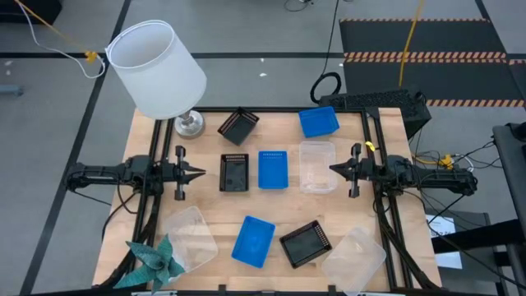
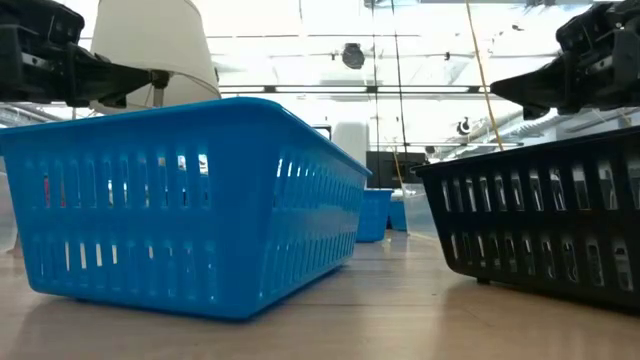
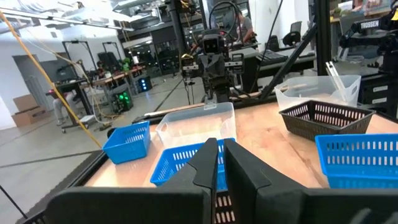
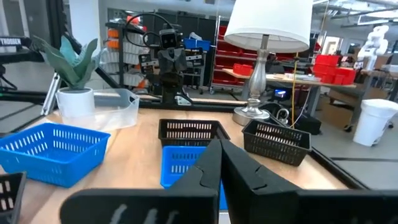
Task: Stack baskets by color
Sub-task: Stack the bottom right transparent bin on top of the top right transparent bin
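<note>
Nine baskets lie singly on the wooden table, each resting on its bottom. In the middle row a black (image 1: 234, 173), a blue (image 1: 273, 169) and a clear one (image 1: 317, 167) sit side by side. A black (image 1: 238, 125) and a blue one (image 1: 318, 121) sit at the far edge. Near the front lie a clear (image 1: 191, 237), a blue (image 1: 253, 241), a black (image 1: 306, 244) and a clear one (image 1: 353, 259). My left gripper (image 1: 201, 173) hovers shut at the left, pointing level at the middle row. My right gripper (image 1: 333, 169) hovers shut at the right, facing it.
A white lampshade (image 1: 160, 70) on a silver lamp base (image 1: 189, 123) stands at the far left corner. A green-leaved plant in a white pot sits at the near left corner. Black frame rails (image 1: 382, 214) run along both sides of the table.
</note>
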